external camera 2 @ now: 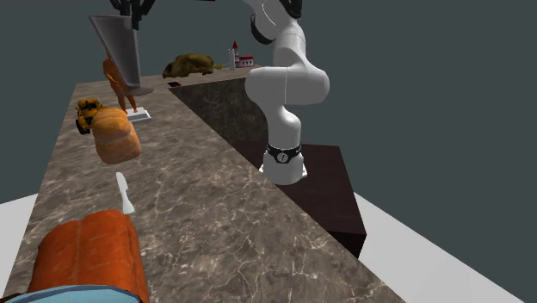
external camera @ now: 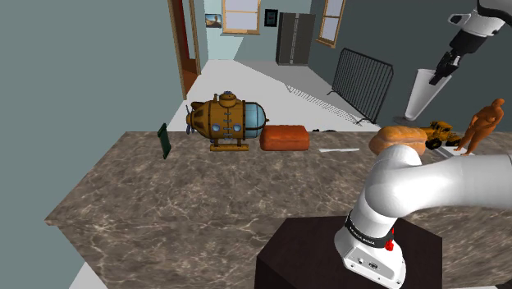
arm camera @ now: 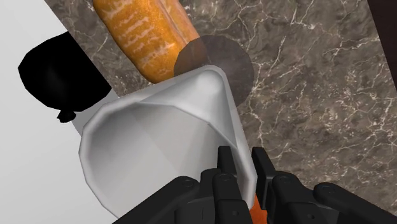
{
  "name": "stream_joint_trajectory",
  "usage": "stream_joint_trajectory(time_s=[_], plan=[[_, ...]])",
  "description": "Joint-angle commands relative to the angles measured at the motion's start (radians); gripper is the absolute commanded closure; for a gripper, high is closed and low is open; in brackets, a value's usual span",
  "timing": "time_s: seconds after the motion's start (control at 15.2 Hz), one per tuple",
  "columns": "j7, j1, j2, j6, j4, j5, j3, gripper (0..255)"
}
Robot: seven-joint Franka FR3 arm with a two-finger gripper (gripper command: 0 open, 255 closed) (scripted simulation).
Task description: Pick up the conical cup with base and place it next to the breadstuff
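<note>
Gripper (external camera: 439,75) has the white conical cup (external camera: 425,94) pinched by its side wall. The jaws are narrow, one finger inside the mouth and one outside. The cup hangs mouth-up in the air, off the counter (external camera: 205,205), above the far edge near the corner on the shoulder view's right.

Right below it along that far edge are the bread loaf (external camera: 398,139), a yellow toy vehicle (external camera: 441,131) and an orange figure (external camera: 484,123), all packed close. In the wrist view the cup's (arm camera: 159,140) round base lines up with the loaf's (arm camera: 149,38) end, and the counter's (arm camera: 305,95) edge runs just past the loaf.

Further along the far edge are a red-orange cushion thing (external camera: 285,137) and a submarine model (external camera: 223,119). The marble between that row and the dark stand (external camera: 353,254) at the near edge is a wide open stretch.
</note>
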State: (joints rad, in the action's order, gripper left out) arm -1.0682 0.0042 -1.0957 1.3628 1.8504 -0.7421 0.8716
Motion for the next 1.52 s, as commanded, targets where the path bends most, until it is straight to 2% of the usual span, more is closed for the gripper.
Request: stream_joint_trajectory(time_s=[0.0, 1.45], plan=[[0.003, -0.009, -0.017, 0.017, 0.032, -0.010, 0.007, 255], [0.033, -0.098, -0.169, 0.193, 0.331, -0.144, 0.132, 255]])
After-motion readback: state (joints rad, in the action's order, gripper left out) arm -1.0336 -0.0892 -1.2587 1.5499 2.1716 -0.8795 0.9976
